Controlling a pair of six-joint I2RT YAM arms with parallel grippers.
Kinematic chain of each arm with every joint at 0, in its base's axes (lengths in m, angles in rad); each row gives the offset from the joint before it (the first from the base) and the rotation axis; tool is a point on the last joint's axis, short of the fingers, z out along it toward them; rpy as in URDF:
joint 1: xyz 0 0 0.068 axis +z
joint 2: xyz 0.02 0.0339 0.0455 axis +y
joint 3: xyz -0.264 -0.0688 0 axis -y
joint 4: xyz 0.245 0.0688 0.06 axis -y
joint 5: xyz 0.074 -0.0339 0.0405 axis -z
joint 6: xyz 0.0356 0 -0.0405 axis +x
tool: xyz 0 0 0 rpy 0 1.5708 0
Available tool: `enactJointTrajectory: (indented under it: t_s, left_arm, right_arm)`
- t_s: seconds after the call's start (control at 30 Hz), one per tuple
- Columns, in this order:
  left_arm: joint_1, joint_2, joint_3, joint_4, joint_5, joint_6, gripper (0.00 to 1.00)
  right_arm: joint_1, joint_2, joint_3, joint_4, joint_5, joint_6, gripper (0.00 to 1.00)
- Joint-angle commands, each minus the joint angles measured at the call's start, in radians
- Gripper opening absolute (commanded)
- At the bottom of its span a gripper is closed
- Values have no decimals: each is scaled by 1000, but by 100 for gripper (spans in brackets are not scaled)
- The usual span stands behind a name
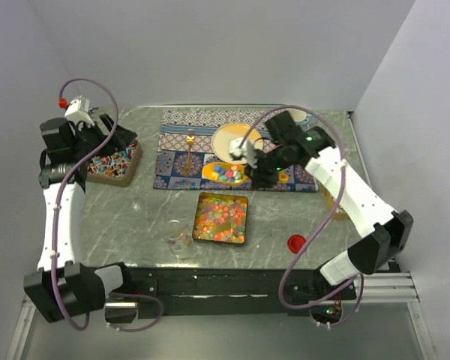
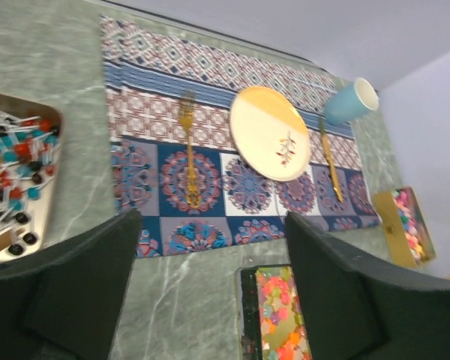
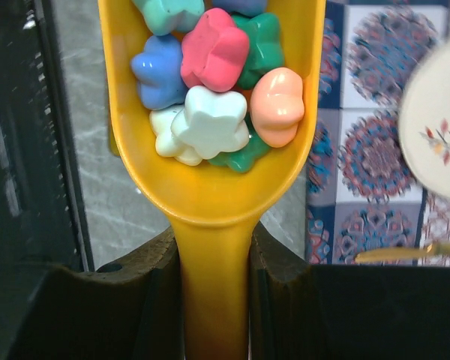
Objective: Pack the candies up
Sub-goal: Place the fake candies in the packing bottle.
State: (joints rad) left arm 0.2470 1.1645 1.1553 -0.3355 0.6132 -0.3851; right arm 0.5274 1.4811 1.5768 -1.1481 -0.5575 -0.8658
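Note:
My right gripper [image 1: 249, 161] is shut on the handle of a yellow scoop [image 1: 226, 172], held over the near edge of the placemat just behind the black tray. In the right wrist view the fingers [image 3: 154, 300] clamp the scoop [image 3: 210, 202] on both sides. It holds chunky flower-shaped candies [image 3: 214, 90] in pink, blue, white, green and peach. The black square tray [image 1: 196, 219] is full of mixed coloured candies [image 1: 222, 216], and its left rim shows in the left wrist view [image 2: 249, 315]. My left gripper [image 1: 97, 146] is open and empty [image 2: 210, 300], high at the left.
A patterned placemat [image 1: 202, 124] carries a cream plate [image 2: 270, 133], a gold fork [image 2: 189, 150] and a blue cup [image 2: 350, 101]. A tray of lollipops lies at the left. A clear glass jar [image 1: 178, 241] and a red lid [image 1: 296, 242] stand near the front. A small box of sweets [image 2: 405, 225] is at the right.

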Motion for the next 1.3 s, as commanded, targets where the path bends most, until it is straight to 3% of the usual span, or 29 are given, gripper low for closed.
enactJointTrajectory:
  t_s: [0.0,0.13,0.17,0.33,0.6,1.27]
  left_arm:
    - [24,-72,-26,42,-81,-15,88]
    - [47,-107,-57,43,-145,-20,90]
    - [55,-117,-66,43,-153,-15,97]
    - [104,-134,-83,-23,-185,-18,97]
    - [106,-135,-100,-80,-136,-1,97]
    - [97,-213,-187,-23,-104,-51,97]
  right_arm:
    - [123,86,144,-105,70,-59,0]
    - [229,168,233,-144,137,-82,0]
    - [264,185,248,-160,149,-85,0]
    - [330,306,391,-255,215,-121,0]
    - [411,415,454,-294,379,-127,0]
    - [556,443,399,-295,682,-122,0]
